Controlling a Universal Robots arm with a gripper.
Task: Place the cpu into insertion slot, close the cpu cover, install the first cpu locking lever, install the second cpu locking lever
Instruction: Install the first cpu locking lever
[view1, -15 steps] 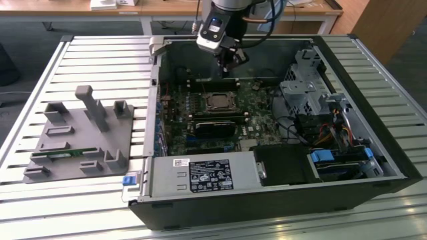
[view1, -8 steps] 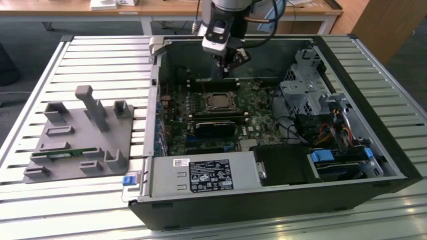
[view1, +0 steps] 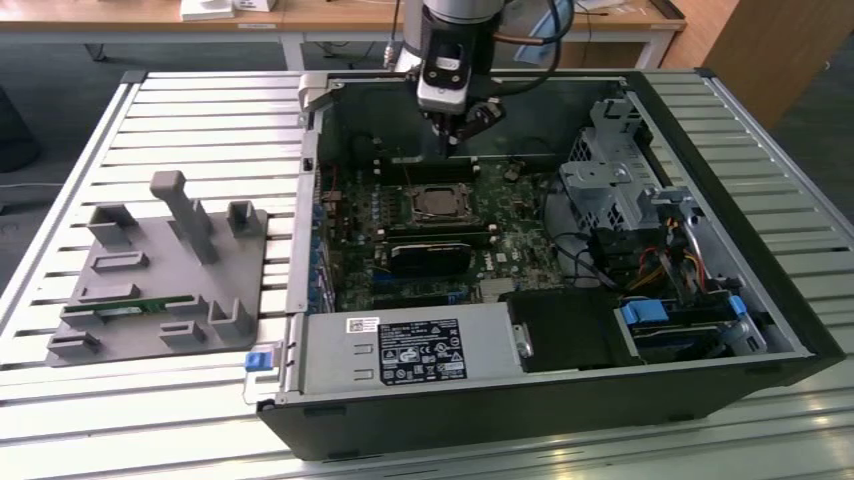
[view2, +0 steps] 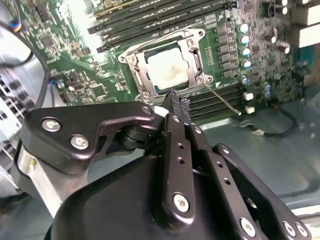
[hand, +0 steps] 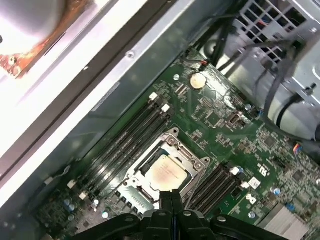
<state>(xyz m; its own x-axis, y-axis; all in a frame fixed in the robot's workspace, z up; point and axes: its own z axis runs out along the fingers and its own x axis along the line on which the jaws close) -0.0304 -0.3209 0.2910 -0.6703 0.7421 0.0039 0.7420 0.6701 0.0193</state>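
Observation:
The cpu (view1: 434, 203) lies flat in the insertion slot (view1: 410, 188) on the green motherboard, its silvery top facing up (view2: 170, 72) (hand: 162, 175). The cpu cover (view2: 137, 67) (hand: 172, 149) lies down around it as a metal frame. One thin wire locking lever (view2: 222, 100) sticks out from the socket's corner, and another (view2: 155, 42) runs along the opposite edge. My gripper (view1: 461, 128) hangs above the board, on the far side of the socket in the exterior view. Its fingertips (view2: 178, 101) are pressed together with nothing between them, and the gripper (hand: 172, 200) is apart from the socket.
The open computer case (view1: 747, 150) surrounds the board. Inside are a power supply box (view1: 400, 350), a black card (view1: 427, 255), a drive cage (view1: 614, 190) with cables, and memory slots (view2: 150, 20). A grey fixture plate (view1: 160, 270) lies at the exterior view's left.

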